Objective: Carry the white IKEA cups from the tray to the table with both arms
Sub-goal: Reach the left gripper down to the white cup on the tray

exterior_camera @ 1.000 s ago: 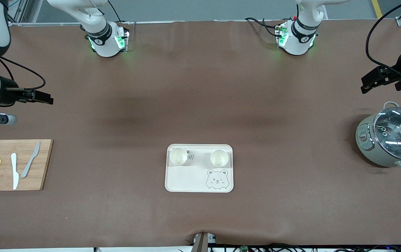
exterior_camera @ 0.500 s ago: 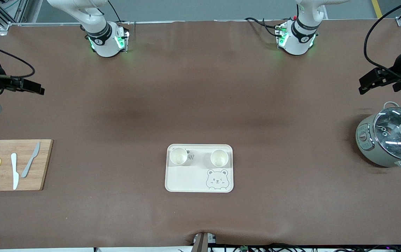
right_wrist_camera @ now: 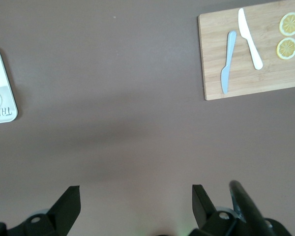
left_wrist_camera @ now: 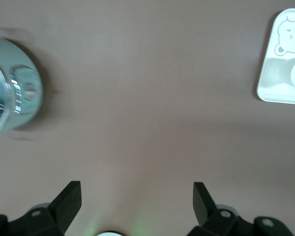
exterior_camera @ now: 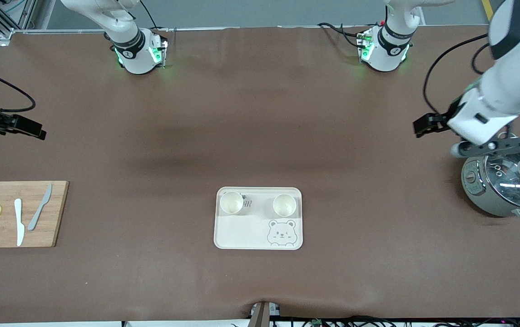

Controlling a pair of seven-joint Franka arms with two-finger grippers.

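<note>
— So, where are the cups?
— Both cups [exterior_camera: 231,202] [exterior_camera: 284,205] stand apart on the bear tray [exterior_camera: 241,236].
— And the grippers?
— The left gripper [left_wrist_camera: 136,196] hangs spread over bare table beside the pot [exterior_camera: 505,184]; the right gripper [right_wrist_camera: 135,196], spread too, is over bare table near the cutting board [exterior_camera: 1,229].

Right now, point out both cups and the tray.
Cup toward the right arm's end [exterior_camera: 231,202], front view, inside bottom.
Cup toward the left arm's end [exterior_camera: 284,205], front view, inside bottom.
Tray [exterior_camera: 241,231], front view, bare floor.
</note>
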